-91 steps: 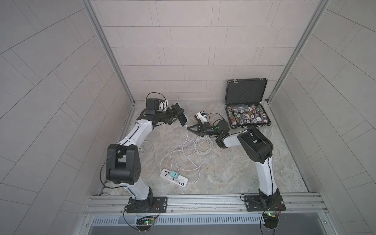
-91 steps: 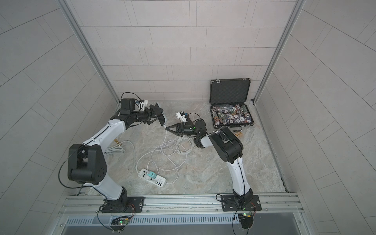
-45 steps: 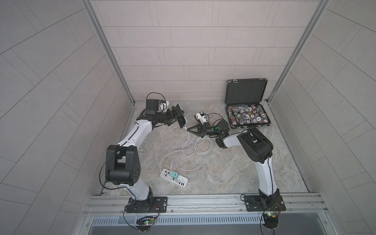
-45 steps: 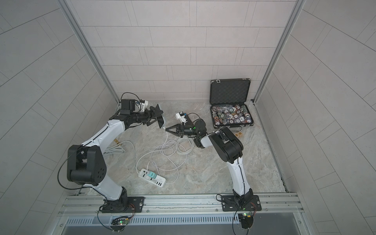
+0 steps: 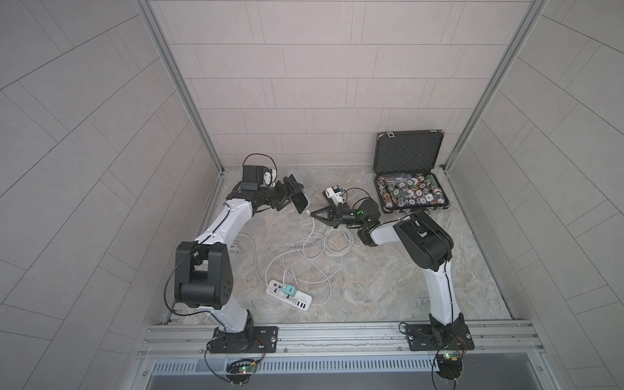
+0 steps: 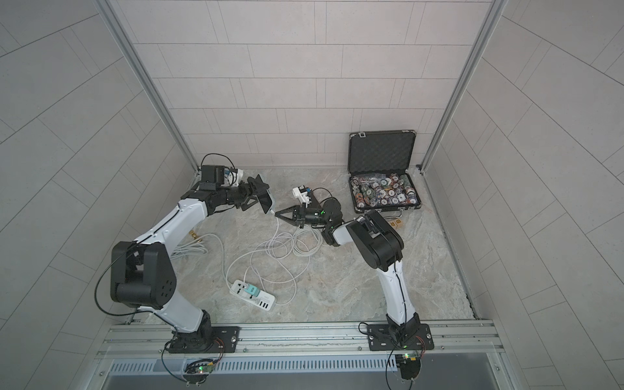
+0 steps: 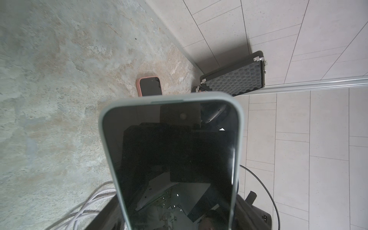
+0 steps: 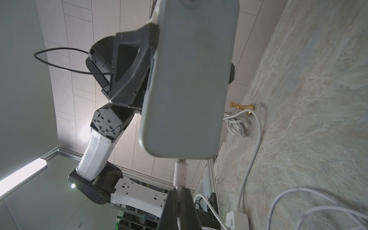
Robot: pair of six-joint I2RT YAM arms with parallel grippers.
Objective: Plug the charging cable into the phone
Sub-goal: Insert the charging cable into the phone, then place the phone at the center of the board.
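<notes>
Step in hand: seating the plug. The left end effector [image 5: 289,193] clamps the grey-green rubber-cased phone [image 8: 189,79] across its sides. It holds the phone raised clear of the mottled stone worktop [image 5: 388,277], port edge turned toward the right arm. The right end effector [image 8: 180,194] is pressed together on the white charging cable [image 6: 278,227], just behind its white moulded plug [image 8: 180,171]. In the right wrist view the plug's metal tip meets the middle of the phone's bottom edge; depth of insertion cannot be told. Judgement: push straight along the phone's long axis, plug in line with the case, no sideways lean. The pinch sits behind the plug, so the plug may buckle if forced off-axis. The left arm should brace rigidly against the push. Slack loops on the worktop look ample, so cable drag should be small. Release only once the plug shoulder sits flush with the case.
</notes>
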